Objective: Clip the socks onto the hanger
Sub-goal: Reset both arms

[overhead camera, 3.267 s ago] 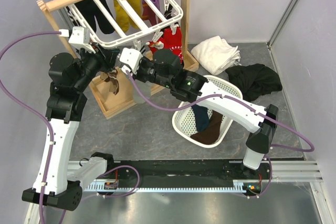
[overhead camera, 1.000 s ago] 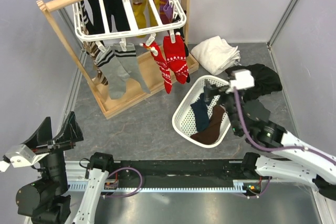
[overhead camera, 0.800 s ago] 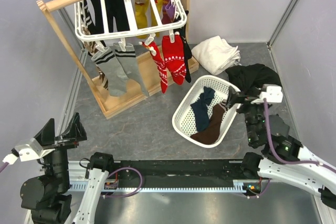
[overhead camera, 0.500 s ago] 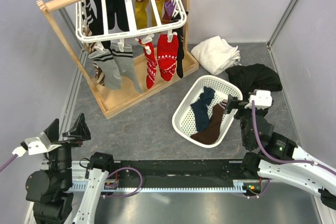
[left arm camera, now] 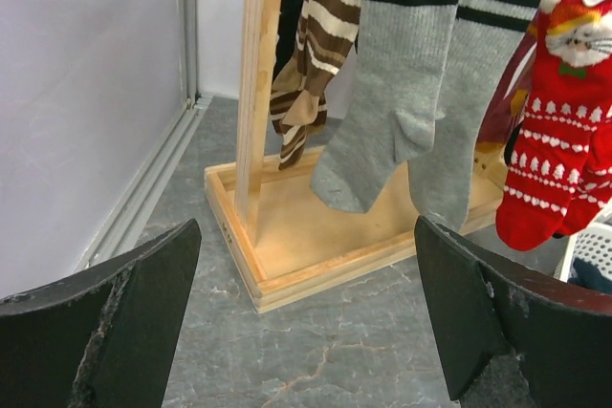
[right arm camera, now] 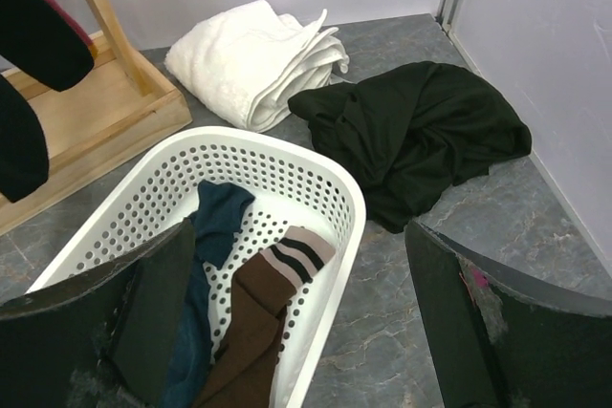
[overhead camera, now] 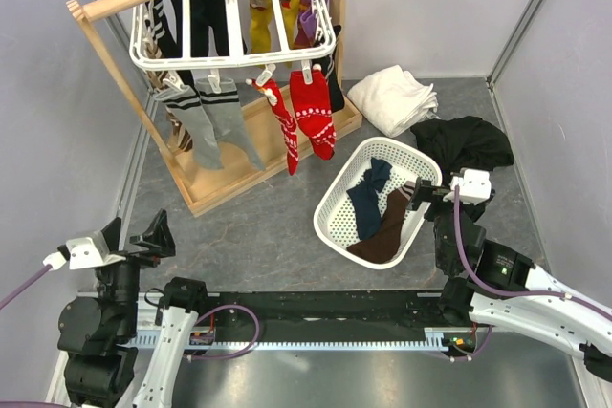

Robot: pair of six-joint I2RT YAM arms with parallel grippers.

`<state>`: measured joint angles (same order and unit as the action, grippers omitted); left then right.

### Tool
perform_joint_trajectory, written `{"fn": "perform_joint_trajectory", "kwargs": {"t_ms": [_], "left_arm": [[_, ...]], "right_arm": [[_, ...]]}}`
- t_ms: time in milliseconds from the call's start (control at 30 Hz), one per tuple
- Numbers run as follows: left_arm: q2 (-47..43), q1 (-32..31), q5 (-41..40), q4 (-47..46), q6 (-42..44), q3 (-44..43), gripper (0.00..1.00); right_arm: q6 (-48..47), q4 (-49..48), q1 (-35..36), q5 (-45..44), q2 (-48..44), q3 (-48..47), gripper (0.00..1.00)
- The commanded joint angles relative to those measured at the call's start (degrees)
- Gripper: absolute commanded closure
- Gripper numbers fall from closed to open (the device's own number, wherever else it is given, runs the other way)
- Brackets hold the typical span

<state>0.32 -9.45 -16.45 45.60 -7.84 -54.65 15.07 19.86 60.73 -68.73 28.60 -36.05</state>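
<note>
Grey marbled flooring runs between pale walls. At its far left a wooden stand [overhead camera: 251,161] carries the hanger [overhead camera: 287,48], a white slatted rectangular frame hooked over the top rail, with pegs dangling beneath. Along its near edge hang the grey socks [overhead camera: 215,121], pegged at their dark-and-white striped cuffs. Just to their right are the red socks [overhead camera: 311,117], white-patterned, one showing a whiskered cartoon face. The left gripper [left arm camera: 306,236] is held raised at the near left corner, fingers spread wide around nothing. The right gripper [right arm camera: 296,236], equally wide and empty, faces a white lattice basket [right arm camera: 354,207] holding a brown striped sock [right arm camera: 268,303] and a navy sock [right arm camera: 215,226].
</note>
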Motion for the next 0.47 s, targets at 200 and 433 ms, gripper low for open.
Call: {"fn": "perform_joint_trajectory", "kwargs": {"t_ms": [200, 433], "left_arm": [[-5.59, -0.04, 1.68, -0.78, 0.8, 2.01, 0.01], [-5.59, -0.04, 1.33, -1.04, 1.16, 2.09, 0.01]], "right_arm": [[4.88, 4.75, -0.08, -4.31, -0.21, -1.91, 0.02], [5.41, 5.28, 0.0, -5.01, -0.21, -2.44, 0.02]]}}
